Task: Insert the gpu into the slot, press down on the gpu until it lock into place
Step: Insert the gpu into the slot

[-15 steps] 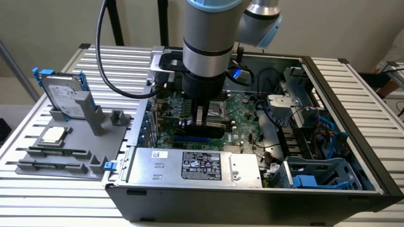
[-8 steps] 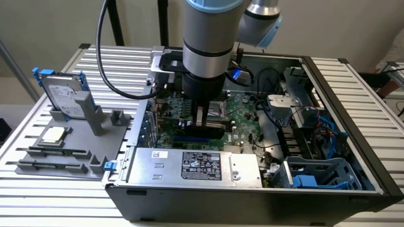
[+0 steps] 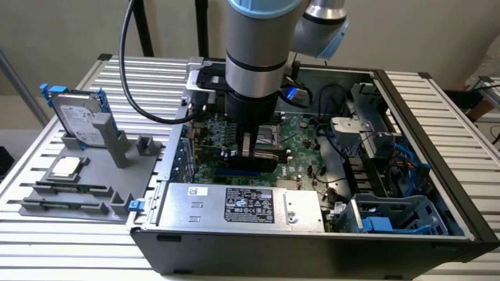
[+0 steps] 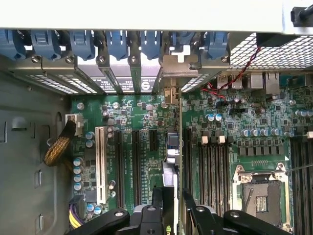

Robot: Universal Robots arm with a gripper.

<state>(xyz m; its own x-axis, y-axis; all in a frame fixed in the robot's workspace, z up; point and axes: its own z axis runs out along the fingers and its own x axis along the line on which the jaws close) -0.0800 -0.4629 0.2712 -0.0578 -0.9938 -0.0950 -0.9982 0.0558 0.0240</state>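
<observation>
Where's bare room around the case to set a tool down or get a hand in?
Free: bare slatted table between the grey parts fixture and the near edge, beside the case; also the strip along the case on the exterior view's right. Crowded: inside the case, where the end effector stands at the gpu, and cables pack the drive cage corner.

Slatted table (image 3: 78, 252) bearing computer case (image 3: 312, 254), grey holder (image 3: 78, 196)

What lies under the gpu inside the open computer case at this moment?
Under the gpu a piece of the blue slot shows, on the green motherboard. The gpu covers the rest of the slot, so whether they touch cannot be seen.
</observation>
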